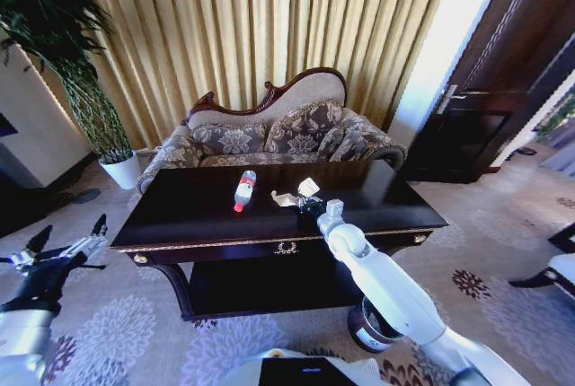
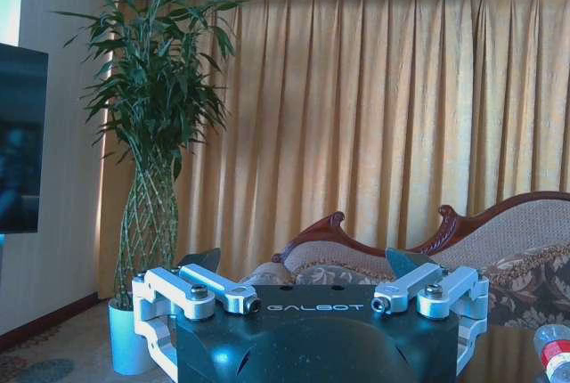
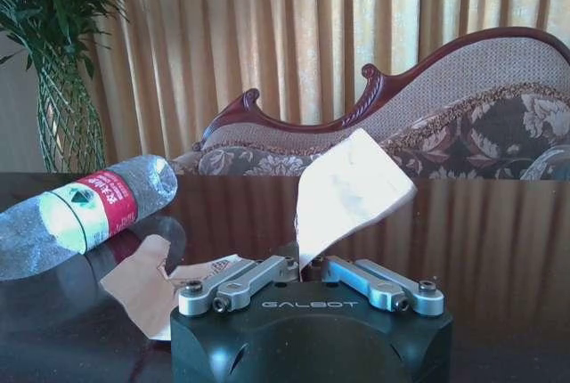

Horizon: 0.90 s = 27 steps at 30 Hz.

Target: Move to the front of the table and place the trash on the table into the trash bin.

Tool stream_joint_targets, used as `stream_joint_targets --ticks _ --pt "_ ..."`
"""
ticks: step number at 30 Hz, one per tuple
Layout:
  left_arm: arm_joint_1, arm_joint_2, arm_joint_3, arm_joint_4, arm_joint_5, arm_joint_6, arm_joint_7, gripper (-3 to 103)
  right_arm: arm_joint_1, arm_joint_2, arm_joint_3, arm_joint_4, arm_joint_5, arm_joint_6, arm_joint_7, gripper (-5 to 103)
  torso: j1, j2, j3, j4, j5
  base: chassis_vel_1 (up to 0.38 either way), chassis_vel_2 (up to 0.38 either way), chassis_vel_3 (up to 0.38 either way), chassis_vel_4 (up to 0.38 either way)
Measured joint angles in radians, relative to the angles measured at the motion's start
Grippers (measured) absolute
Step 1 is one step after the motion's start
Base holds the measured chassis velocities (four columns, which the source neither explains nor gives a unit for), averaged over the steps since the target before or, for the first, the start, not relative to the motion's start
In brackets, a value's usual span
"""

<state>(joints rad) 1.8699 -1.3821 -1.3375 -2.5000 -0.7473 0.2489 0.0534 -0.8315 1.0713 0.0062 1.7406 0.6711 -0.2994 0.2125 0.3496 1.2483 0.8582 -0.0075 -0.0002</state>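
Atop the table [image 1: 189, 211], right tool [image 3: 305, 267] pinches a paper scrap [image 3: 349, 191]; left tool [image 2: 303, 263] gapes wide.

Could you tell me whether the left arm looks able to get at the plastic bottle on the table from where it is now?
Probably yes. The left gripper hangs open beside the table's left end, and nothing stands between it and the bottle, which lies unblocked near the middle. The right gripper is busy, shut on a paper scrap.
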Motion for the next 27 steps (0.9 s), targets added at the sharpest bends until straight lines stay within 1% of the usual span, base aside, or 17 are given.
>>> stream_joint_targets --ticks 6,10,12,14,15,18,19,21,23,25,27 --pt "-0.001 0.004 0.0 0.0 -0.003 0.0 0.0 100 -0.014 -0.012 0.027 0.044 0.004 0.0 0.008 0 0.0 0.0 0.0 0.0 0.0001 0.0 0.0 0.0 0.0" --pt "-0.004 0.012 0.0 0.0 -0.011 0.0 -0.001 100 -0.03 -0.031 0.067 0.1 0.006 0.013 0.03 0 0.0 0.0 0.0 0.0 0.0001 0.0 0.0 0.0 0.0" --pt "-0.006 0.019 0.0 0.0 -0.013 0.0 -0.001 100 -0.048 -0.041 0.103 0.137 0.0 0.025 0.037 0 0.0 0.0 0.0 0.0001 0.0001 0.0 0.0 0.0 0.0" --pt "-0.006 0.03 -0.001 0.0 -0.019 0.0 -0.002 100 -0.087 -0.056 0.161 0.189 -0.015 0.033 0.044 0 0.0 0.0 0.0 0.0001 0.0001 0.0 0.0 0.0 0.0" --pt "-0.006 0.03 -0.001 0.0 -0.019 0.0 -0.002 100 -0.087 -0.056 0.161 0.189 -0.015 0.033 0.044 0 0.0 0.0 0.0 0.0001 0.0001 0.0 0.0 0.0 0.0" --pt "-0.007 0.046 -0.002 0.0 -0.025 -0.001 -0.002 100 -0.167 -0.075 0.255 0.268 -0.019 0.036 0.05 0 0.0 0.0 0.0 -0.0001 0.0 0.0 0.0 0.0 0.0" --pt "-0.01 0.05 -0.002 0.0 -0.026 -0.001 -0.003 100 -0.201 -0.078 0.283 0.291 -0.019 0.038 0.05 0 0.0 0.0 0.0 0.0001 0.0 0.0 0.0 0.0 0.0" --pt "-0.011 0.053 -0.001 0.0 -0.027 -0.001 -0.003 100 -0.226 -0.08 0.301 0.306 -0.019 0.04 0.051 0 0.0 0.0 0.0 -0.0001 0.0002 0.0 0.0 0.0 0.0" --pt "-0.017 0.06 0.002 0.0 -0.03 -0.001 -0.003 100 -0.318 -0.083 0.366 0.361 -0.023 0.053 0.068 0 0.0 0.0 0.0 -0.0003 0.0001 0.0 0.0 0.0 0.0" --pt "-0.019 0.062 0.003 0.0 -0.03 -0.001 -0.003 100 -0.333 -0.083 0.377 0.37 -0.023 0.054 0.074 0 0.0 0.0 0.0 -0.0002 0.0002 0.0 0.0 0.0 0.0" --pt "-0.025 0.072 0.004 0.0 -0.037 0.0 -0.002 100 -0.404 -0.075 0.427 0.419 -0.034 0.063 0.11 0 0.0 0.0 0.0 -0.0001 0.0001 0.0 0.0 0.0 0.0"
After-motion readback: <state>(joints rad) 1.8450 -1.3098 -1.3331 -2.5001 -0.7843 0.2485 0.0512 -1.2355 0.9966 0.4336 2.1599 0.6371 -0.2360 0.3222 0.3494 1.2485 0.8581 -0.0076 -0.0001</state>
